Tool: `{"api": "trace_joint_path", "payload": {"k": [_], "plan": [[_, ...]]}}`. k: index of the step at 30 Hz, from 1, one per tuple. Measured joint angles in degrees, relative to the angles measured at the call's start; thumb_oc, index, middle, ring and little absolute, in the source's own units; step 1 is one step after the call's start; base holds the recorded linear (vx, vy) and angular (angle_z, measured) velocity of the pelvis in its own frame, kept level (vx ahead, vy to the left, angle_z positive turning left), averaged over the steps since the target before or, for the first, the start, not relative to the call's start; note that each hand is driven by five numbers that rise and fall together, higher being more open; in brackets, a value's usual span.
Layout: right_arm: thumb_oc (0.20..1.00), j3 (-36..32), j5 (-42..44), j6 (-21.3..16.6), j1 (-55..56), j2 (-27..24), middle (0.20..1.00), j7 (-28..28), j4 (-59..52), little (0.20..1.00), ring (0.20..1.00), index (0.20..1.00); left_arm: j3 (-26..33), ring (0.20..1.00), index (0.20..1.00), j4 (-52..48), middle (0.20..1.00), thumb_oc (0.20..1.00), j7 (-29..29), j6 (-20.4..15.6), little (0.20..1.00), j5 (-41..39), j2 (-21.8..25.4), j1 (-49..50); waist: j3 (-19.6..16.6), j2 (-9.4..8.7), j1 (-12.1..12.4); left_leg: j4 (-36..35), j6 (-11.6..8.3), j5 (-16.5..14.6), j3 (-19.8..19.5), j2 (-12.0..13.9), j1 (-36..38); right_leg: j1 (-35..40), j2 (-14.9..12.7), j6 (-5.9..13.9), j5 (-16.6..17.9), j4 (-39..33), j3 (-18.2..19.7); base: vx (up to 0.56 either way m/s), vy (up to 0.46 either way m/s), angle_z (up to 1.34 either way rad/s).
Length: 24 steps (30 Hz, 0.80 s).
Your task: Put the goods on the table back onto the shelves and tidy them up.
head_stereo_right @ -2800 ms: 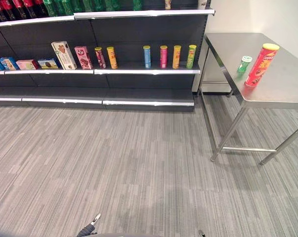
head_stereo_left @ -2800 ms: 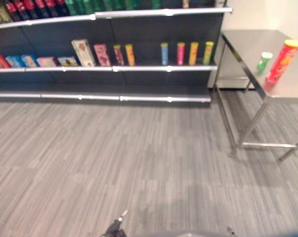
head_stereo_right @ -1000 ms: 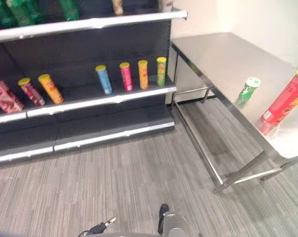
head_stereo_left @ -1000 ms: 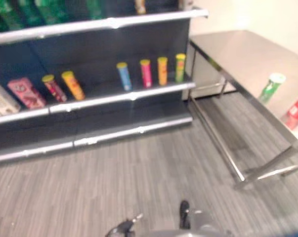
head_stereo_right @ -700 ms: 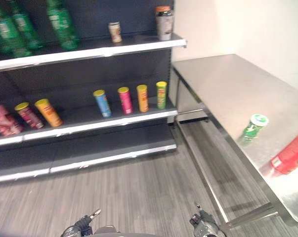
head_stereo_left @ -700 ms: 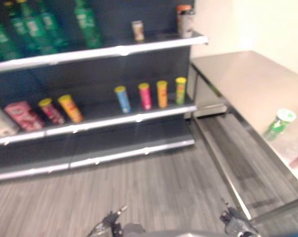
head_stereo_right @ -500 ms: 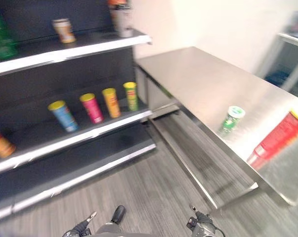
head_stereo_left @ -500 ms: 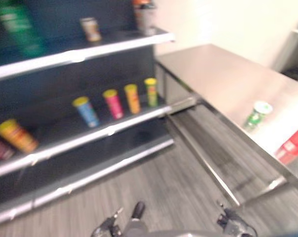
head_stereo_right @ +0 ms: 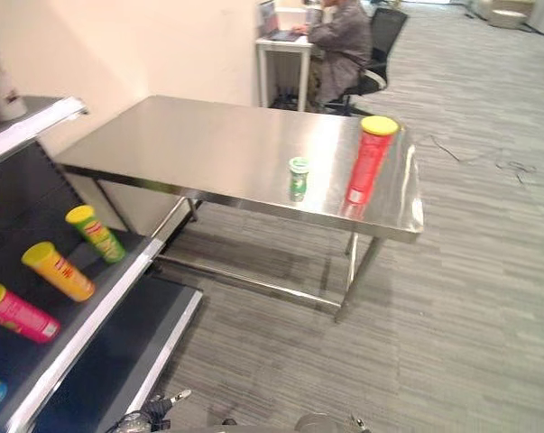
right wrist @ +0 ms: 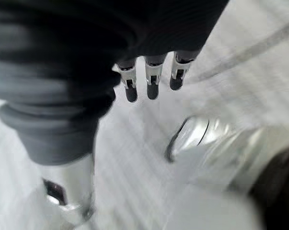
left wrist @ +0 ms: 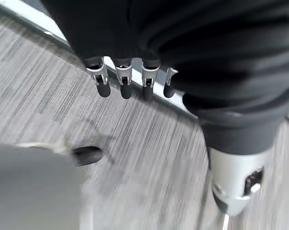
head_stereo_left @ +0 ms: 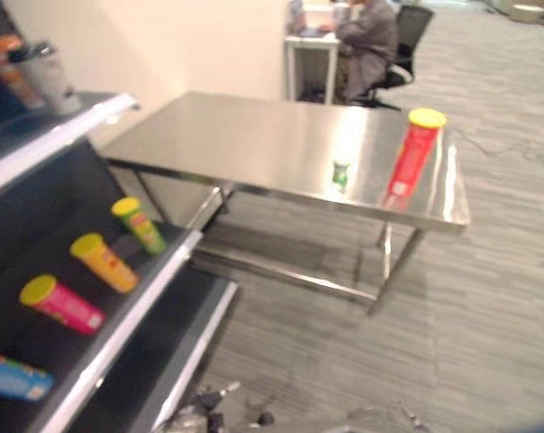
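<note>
L hand (left wrist: 134, 72) & R hand (right wrist: 151, 76) hang low over floor, fingers straight, relaxed, holding nothing. Red can (head_stereo_right: 367, 161) & green can (head_stereo_right: 298, 178) upright on surface (head_stereo_right: 199, 144), well apart from both.

Blue can (head_stereo_left: 10, 379) — cut off by frame edge.

Red tube (head_stereo_right: 368, 159), green can (head_stereo_right: 298, 178) upright on table (head_stereo_right: 190, 144)

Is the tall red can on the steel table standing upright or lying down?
Upright. The tall red can stands on its base near the table's edge, its yellow lid on top, beside the small green can.
</note>
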Motion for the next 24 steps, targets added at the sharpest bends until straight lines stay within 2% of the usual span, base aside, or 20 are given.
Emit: {"api": "trace_joint_path", "payload": {"k": [1,2,3,4,5,6,7,8,10,12,13,15,16,20,21,22,23,24], "plan": [[1.0,-0.7,-1.2,0.4,0.4,-1.2,1.0,-0.2,0.2,1.0,1.0,1.0,-0.6,1.0,1.0,0.2,1.0,1.0,-0.4,0.2,1.0,0.0,-1.0,0.0,0.2,0.6,0.1,0.4,0.02,0.4,3.1,0.7,0.2,-1.4,-2.1,-2.31,-1.5,0.8,-6.8,0.08,0.091,-0.88],[1.0,-0.9,-1.8,0.7,0.5,-1.9,1.0,-0.5,0.3,1.0,1.0,1.0,-0.4,1.0,1.0,-0.5,1.0,1.0,-0.6,0.2,1.0,-0.2,-1.7,0.0,0.0,1.44,0.5,0.1,-0.6,0.0,5.2,1.5,0.1,-1.5,-3.9,-2.06,-1.8,0.3,-12.5,0.13,0.082,-1.28],[1.0,-1.1,-2.5,0.7,-0.1,-2.1,1.0,-0.7,0.2,1.0,1.0,1.0,-0.3,1.0,1.0,-0.5,1.0,1.0,-0.9,0.1,1.0,-0.1,-1.9,0.0,-0.3,1.92,1.0,0.4,-1.43,-0.7,7.0,2.2,0.5,-1.1,-4.2,-1.65,-1.6,-2.3,-17.0,0.12,0.049,-1.29],[1.0,-1.0,-2.9,0.8,-0.6,-2.1,1.0,-0.8,0.2,1.0,1.0,1.0,0.1,1.0,1.0,-0.3,1.0,1.0,-1.1,0.4,1.0,-0.1,-1.9,-0.1,-0.3,1.93,1.0,0.4,-1.53,-1.0,7.9,2.7,0.8,-0.9,-4.4,-1.48,-1.6,-3.0,-19.3,0.1,-0.003,-1.42],[1.0,-1.1,-3.5,0.9,-0.9,-2.1,1.0,-0.9,0.2,1.0,1.0,1.0,0.1,1.0,1.0,-0.3,1.0,1.0,-1.2,0.4,1.0,0.0,-1.9,0.0,-0.4,1.75,1.1,0.0,-1.84,-1.6,8.6,3.5,1.1,-1.5,-4.3,-0.11,-0.9,-3.1,-20.8,0.1,-0.061,-1.33],[1.0,-1.0,-4.1,1.2,-1.5,-1.9,1.0,-0.8,0.2,1.0,1.0,1.0,-0.1,1.0,1.0,-0.1,1.0,1.0,-1.8,0.8,1.0,0.0,-1.6,0.5,-1.3,1.21,0.5,0.0,-2.21,-1.8,10.4,4.6,1.3,-2.6,-4.8,0.72,0.6,-1.6,-21.2,0.16,-0.085,-1.12],[1.0,-1.0,-4.1,1.6,-1.3,-1.9,1.0,-0.8,0.4,1.0,1.0,1.0,-0.2,1.0,1.0,0.1,1.0,1.0,-2.0,0.9,1.0,0.0,-1.3,0.6,-1.9,0.25,0.2,0.0,-2.45,-2.0,11.1,4.7,1.3,-3.0,-4.8,0.72,0.7,-1.6,-20.8,0.18,-0.088,-0.85],[1.0,-1.0,-4.1,1.8,-0.7,-2.3,1.0,-0.9,1.2,1.0,1.0,1.0,-0.1,1.0,1.0,0.5,1.0,1.0,-2.2,1.0,1.0,0.1,-0.8,0.5,-2.3,-1.09,-0.1,0.0,-2.89,-2.2,11.2,5.4,1.4,-3.1,-3.9,0.97,2.4,-1.7,-19.9,0.21,-0.071,-0.34],[1.0,-1.0,-4.1,1.9,0.4,-3.1,1.0,-1.0,2.7,1.0,1.0,1.0,-0.6,1.0,1.0,0.5,1.0,1.0,-2.6,1.0,1.0,1.8,-0.6,0.4,-2.7,-1.42,-0.5,0.0,-3.42,-2.4,11.0,6.9,1.3,-3.6,-1.6,1.24,2.8,-2.3,-18.2,0.27,-0.094,-0.16],[1.0,-1.1,-3.9,2.0,1.2,-4.7,1.0,-1.0,3.1,1.0,1.0,1.0,-0.8,1.0,1.0,0.3,1.0,1.0,-2.8,1.0,1.0,2.6,-1.3,0.1,-3.0,-0.68,-0.6,0.0,-3.83,-2.5,10.1,7.9,0.6,-3.4,-0.2,1.21,2.8,-2.9,-18.0,0.19,-0.108,-0.02],[1.0,-1.0,-3.9,2.1,1.7,-5.7,1.0,-1.0,3.6,1.0,1.0,1.0,-0.9,1.0,1.0,0.2,1.0,1.0,-3.0,1.0,1.0,3.6,-2.1,0.1,-3.2,0.59,-0.7,0.0,-4.23,-2.3,9.4,8.4,0.3,-3.4,0.4,0.94,3.0,-3.2,-18.0,0.3,-0.194,0.04],[1.0,-1.0,-3.8,2.5,2.1,-7.2,1.0,-1.0,4.1,1.0,1.0,1.0,-2.7,1.0,1.0,0.3,1.0,1.0,-3.1,1.0,1.0,4.0,-3.3,0.0,-2.9,2.11,-1.1,0.1,-4.56,-2.1,8.2,8.3,1.1,-3.6,0.0,-2.05,2.0,0.3,-18.2,0.29,-0.155,0.18],[1.0,-0.8,-3.8,2.6,2.0,-7.4,1.0,-0.8,4.6,1.0,1.0,1.0,-2.8,1.0,1.0,0.6,1.0,1.0,-3.2,0.9,1.0,3.9,-3.6,0.4,-3.1,2.82,-1.3,0.0,-4.92,-2.4,7.6,8.4,1.1,-3.8,-0.2,-1.73,0.8,2.0,-18.1,0.3,-0.143,0.29],[1.0,1.2,-3.9,3.1,0.8,-7.1,1.0,-0.1,5.3,1.0,1.0,1.0,-1.7,1.0,1.0,1.9,1.0,1.0,-3.1,0.8,1.0,2.7,-3.2,0.5,-2.9,3.08,-1.3,0.0,-4.97,-2.5,4.1,8.4,2.0,-4.9,-1.2,-2.12,-4.7,10.3,-14.8,0.24,-0.175,0.42],[1.0,1.4,-4.0,3.1,0.4,-7.0,1.0,-0.1,5.3,1.0,1.0,1.0,-0.5,1.0,1.0,2.0,1.0,1.0,-3.1,0.8,1.0,1.3,-2.8,0.6,-2.9,3.1,-1.1,0.7,-5.11,-2.6,3.2,9.0,1.9,-5.0,-0.6,-2.28,-6.2,10.3,-14.7,0.25,-0.313,0.49],[1.0,2.0,-4.1,2.7,0.2,-6.9,1.0,-0.2,5.4,1.0,1.0,1.0,0.5,1.0,1.0,2.0,1.0,1.0,-2.6,0.7,1.0,-0.3,-2.1,0.7,-3.2,2.89,-0.9,0.4,-5.43,-2.8,2.3,10.3,2.0,-3.1,0.9,-3.03,-5.5,6.4,-15.3,0.25,-0.313,0.39],[1.0,2.0,-4.6,2.3,-1.4,-7.3,1.0,-0.4,5.0,1.0,1.0,1.0,0.9,1.0,1.0,2.0,1.0,1.0,-2.5,0.8,1.0,-0.7,-1.9,1.2,-3.1,3.41,0.1,1.8,-5.92,-1.1,1.8,10.9,1.3,-2.3,2.5,-2.64,-6.5,6.2,-15.7,0.25,-0.313,0.4],[1.0,1.2,-5.2,2.3,-1.9,-7.2,1.0,-1.0,5.1,1.0,1.0,1.0,2.5,1.0,1.0,2.4,1.0,1.0,-2.3,0.8,1.0,-0.7,-1.6,0.5,-2.8,2.89,0.4,5.3,-7.4,-1.0,0.8,11.7,-0.5,-1.3,3.1,-3.68,-6.5,4.0,-15.6,0.18,-0.238,0.12]]}}
